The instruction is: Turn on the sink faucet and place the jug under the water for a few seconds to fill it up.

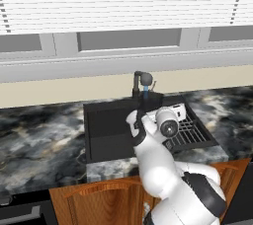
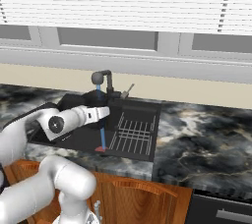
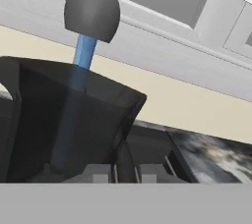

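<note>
Jug under running faucet, pinched by the end effector.

Left base view: end effector (image 1: 140,112) reaches over the sink (image 1: 106,130), pressed onto the jug (image 1: 148,101), which sits just ahead of it and directly below the head of the sink faucet (image 1: 142,81); a short piece of the water (image 1: 146,89) shows between head and jug. Wire rack (image 1: 190,129) lies off to the right, marbled worktop (image 1: 44,140) around the basin. Right base view: end effector (image 2: 106,112) meets the dark jug (image 2: 98,104) under the faucet head (image 2: 100,78); blue stream (image 2: 102,132) falls past to a reddish splash on the sink floor (image 2: 74,142), rack (image 2: 134,132) to its right. Hand view: jug wall (image 3: 69,115) right ahead, between the finger tips (image 3: 101,173); water (image 3: 84,51) drops from the rounded head (image 3: 92,9) and shows through the jug's wall.
</note>
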